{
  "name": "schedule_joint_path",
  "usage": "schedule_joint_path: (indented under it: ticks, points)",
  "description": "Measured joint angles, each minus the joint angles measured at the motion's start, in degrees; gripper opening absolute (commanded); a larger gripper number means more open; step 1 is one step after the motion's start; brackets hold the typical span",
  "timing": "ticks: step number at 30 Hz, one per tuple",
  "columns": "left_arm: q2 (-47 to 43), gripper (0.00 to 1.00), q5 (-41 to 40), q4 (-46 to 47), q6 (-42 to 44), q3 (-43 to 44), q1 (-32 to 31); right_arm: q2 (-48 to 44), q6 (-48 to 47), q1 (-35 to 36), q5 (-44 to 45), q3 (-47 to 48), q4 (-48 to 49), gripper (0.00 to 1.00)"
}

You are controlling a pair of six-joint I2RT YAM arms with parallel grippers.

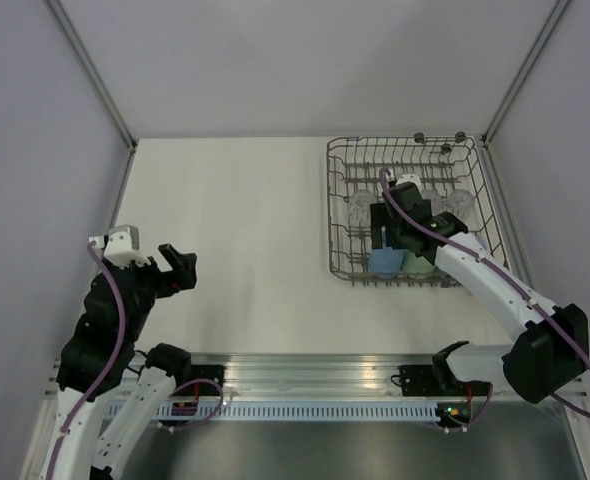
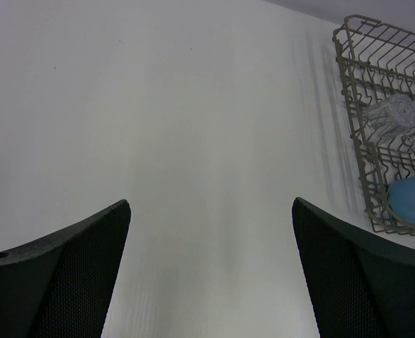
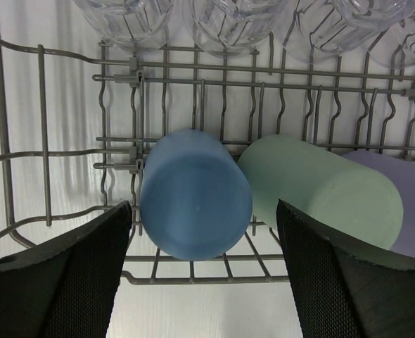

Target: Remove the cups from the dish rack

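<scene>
RIGHT pincer [image 3: 204, 204] open, straddling blue tumbler [image 3: 195, 193], lower centre of wrist view | LEFT pincer [image 2: 211, 202] wide open, empty, over bench [image 2: 193, 105] | cups sit in dish rack [image 1: 350, 170], upper right of top view; green tumbler [image 3: 320, 186] just beside blue | blue likely light, stiff, smooth plastic: pinch across its round wall, lift clear of tines

Cups [image 3: 195, 193] in dish rack [image 1: 331, 205], far right

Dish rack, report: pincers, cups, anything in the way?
Left pincer open, over table. Right pincer open, straddling blue cup in dish rack. Green cup close beside, crowding one finger.
</scene>
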Motion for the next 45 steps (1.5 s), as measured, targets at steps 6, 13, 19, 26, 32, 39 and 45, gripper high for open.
schedule_joint_path:
  ticks: [6,13,19,26,32,39,45]
  points:
    - [-0.52,1.00,0.28,0.02,0.00,-0.02,-0.02,2.93,-0.07,-0.92,-0.96,-0.44,0.00,0.86]
    - [-0.81,1.00,0.42,0.02,0.00,-0.04,-0.04,4.24,-0.28,-1.18,-2.23,-0.52,0.22,0.77]
    - [-1.27,1.00,0.42,0.02,0.00,-0.11,-0.63,4.79,-0.55,-1.42,-3.13,-0.61,0.35,0.65]
    - [-1.88,1.00,0.42,0.02,0.00,-0.39,-0.79,5.18,-0.72,-1.46,-3.52,-0.61,0.59,0.49]
    - [-1.88,1.00,0.42,0.02,0.00,-0.39,-0.79,5.14,-0.81,-1.46,-4.26,0.61,-1.03,0.45]
    - [-1.88,1.00,0.42,0.02,0.00,-0.39,-0.79,2.93,-1.18,-1.53,-4.52,6.08,-4.61,0.45]
    - [-0.90,1.00,0.74,0.00,0.00,-0.28,-0.79,-0.24,-1.75,-1.57,-5.16,11.89,-6.56,0.42]
